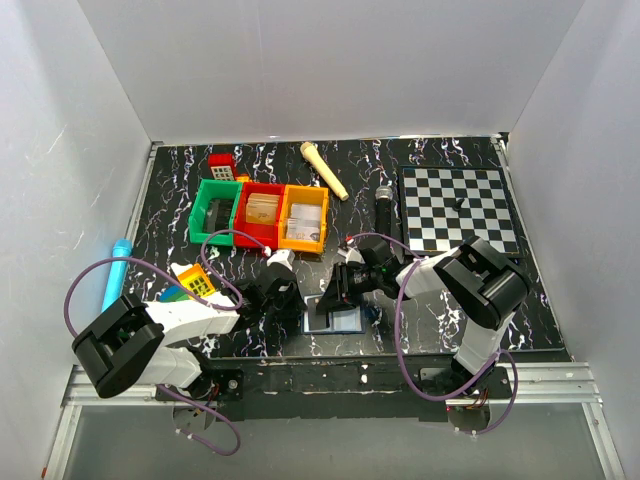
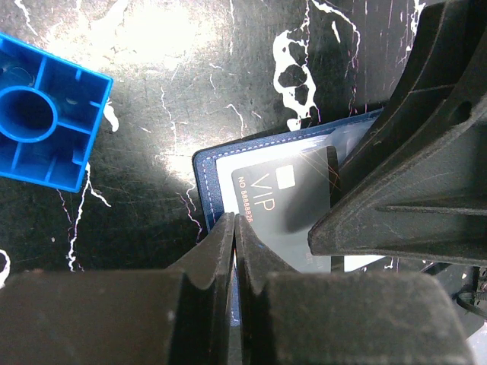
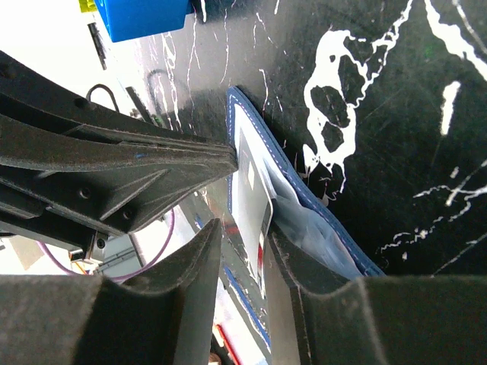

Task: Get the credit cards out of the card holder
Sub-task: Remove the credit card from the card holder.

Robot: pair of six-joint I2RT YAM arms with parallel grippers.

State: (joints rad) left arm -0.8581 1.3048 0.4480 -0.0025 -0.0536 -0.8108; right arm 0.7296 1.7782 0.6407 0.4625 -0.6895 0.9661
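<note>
Left jaws shut at card holder edge, right jaws part-open astride VIP card, blue block nearby

Printed on the dark card in the card holder, just ahead of the left gripper fingertips: "VIP", with a smaller line underneath starting "NO 8888", cut off there. Nothing else legible.

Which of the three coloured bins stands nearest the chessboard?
The orange bin, rightmost of the row; the red bin and green bin sit further left.
</note>
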